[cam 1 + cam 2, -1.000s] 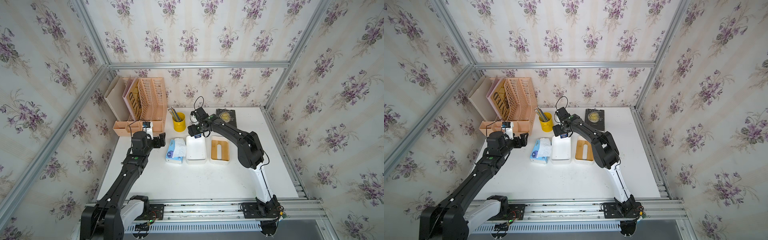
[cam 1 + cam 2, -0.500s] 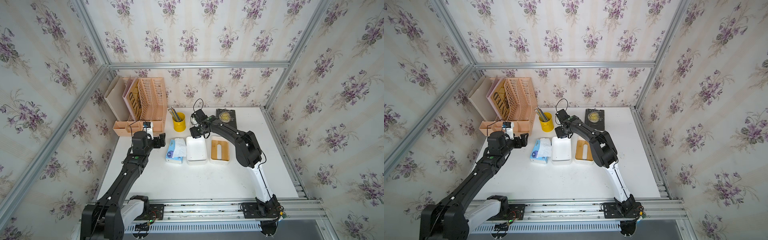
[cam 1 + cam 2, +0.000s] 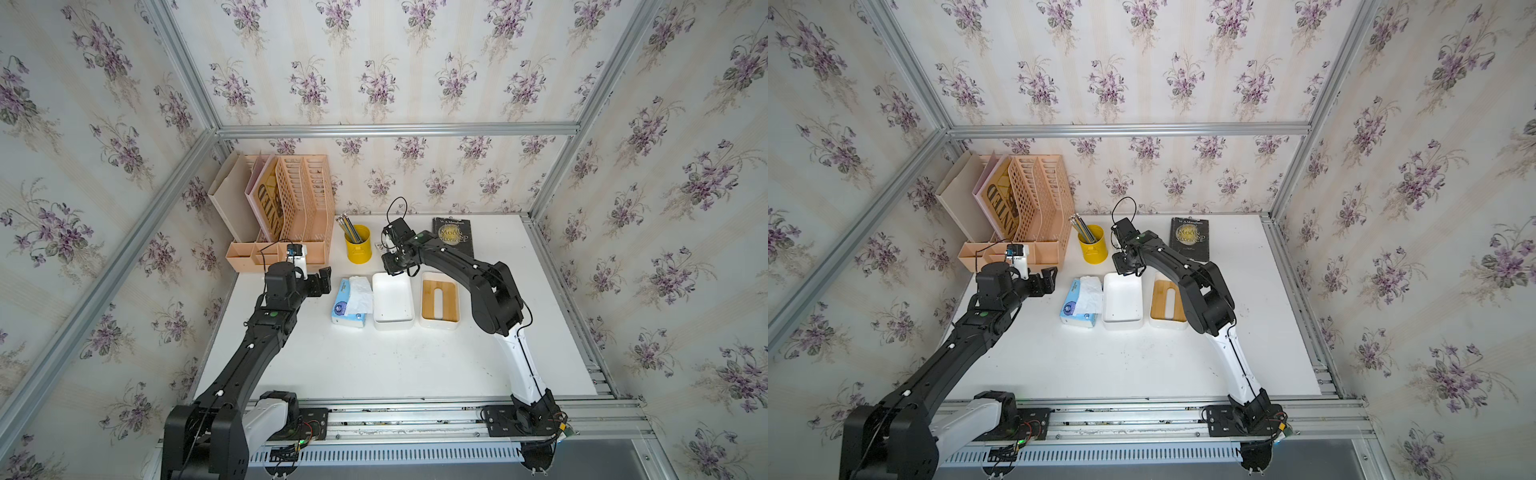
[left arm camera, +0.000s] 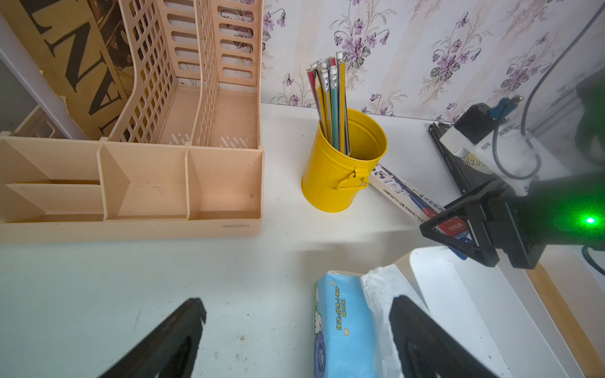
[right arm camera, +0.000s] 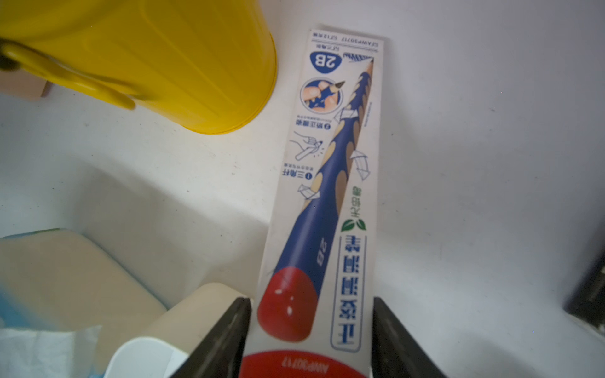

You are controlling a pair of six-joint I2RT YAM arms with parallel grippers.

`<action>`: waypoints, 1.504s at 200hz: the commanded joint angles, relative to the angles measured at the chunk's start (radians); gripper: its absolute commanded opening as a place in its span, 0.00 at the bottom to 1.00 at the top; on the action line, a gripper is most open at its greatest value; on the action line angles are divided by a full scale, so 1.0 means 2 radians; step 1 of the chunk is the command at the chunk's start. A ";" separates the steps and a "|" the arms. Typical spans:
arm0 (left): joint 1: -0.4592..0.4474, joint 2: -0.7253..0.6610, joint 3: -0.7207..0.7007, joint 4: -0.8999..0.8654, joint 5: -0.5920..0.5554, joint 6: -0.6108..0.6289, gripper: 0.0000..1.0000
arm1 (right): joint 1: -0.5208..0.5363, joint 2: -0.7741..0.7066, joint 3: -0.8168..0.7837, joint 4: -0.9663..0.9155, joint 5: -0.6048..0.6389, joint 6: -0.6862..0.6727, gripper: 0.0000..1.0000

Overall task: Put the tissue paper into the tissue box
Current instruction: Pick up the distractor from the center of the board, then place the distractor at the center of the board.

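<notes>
The tissue paper point(image 3: 351, 301) point(image 3: 1080, 301), a light-blue pack with white tissue sticking out, lies flat just left of the tissue box point(image 3: 392, 301) point(image 3: 1122, 299), an open white tub. The box's bamboo lid point(image 3: 439, 301) lies to the right of the tub. My left gripper point(image 3: 322, 280) point(image 4: 298, 304) hovers open left of the pack's far end, holding nothing; one finger shows over the tissue point(image 4: 376, 294). My right gripper point(image 3: 392, 266) point(image 5: 311, 302) is behind the tub, its jaws pressed against both long edges of a red-blue-white card packet point(image 5: 327, 163).
A yellow pencil cup point(image 3: 358, 245) stands close to the left of the right gripper. A dark book point(image 3: 453, 237) lies at the back right. A peach file organizer point(image 3: 286, 208) fills the back left corner. Bare table stretches in front of the tub.
The right gripper's jaws have narrowed onto the card packet. The left arm, the pack, the tub and the lid have not moved.
</notes>
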 commanded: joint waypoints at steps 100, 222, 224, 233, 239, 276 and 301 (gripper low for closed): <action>0.000 0.003 0.006 -0.001 -0.002 0.010 0.93 | -0.015 -0.059 -0.023 0.030 0.048 0.000 0.48; 0.000 0.004 0.005 0.003 0.008 0.002 0.93 | -0.108 -0.210 -0.176 0.103 0.067 0.009 0.48; 0.000 0.004 0.005 0.003 0.008 0.001 0.93 | -0.110 -0.213 -0.179 0.105 0.066 0.009 0.48; 0.000 0.004 0.005 0.003 0.009 0.000 0.93 | -0.118 -0.222 -0.192 0.113 0.062 0.011 0.48; 0.000 0.005 0.005 0.004 0.009 0.000 0.93 | -0.123 -0.227 -0.198 0.117 0.059 0.013 0.48; -0.001 0.008 0.006 0.004 0.014 -0.003 0.93 | -0.149 -0.242 -0.220 0.127 0.053 0.015 0.48; -0.001 0.010 0.006 0.004 0.016 -0.004 0.93 | -0.167 -0.244 -0.230 0.138 0.047 0.015 0.48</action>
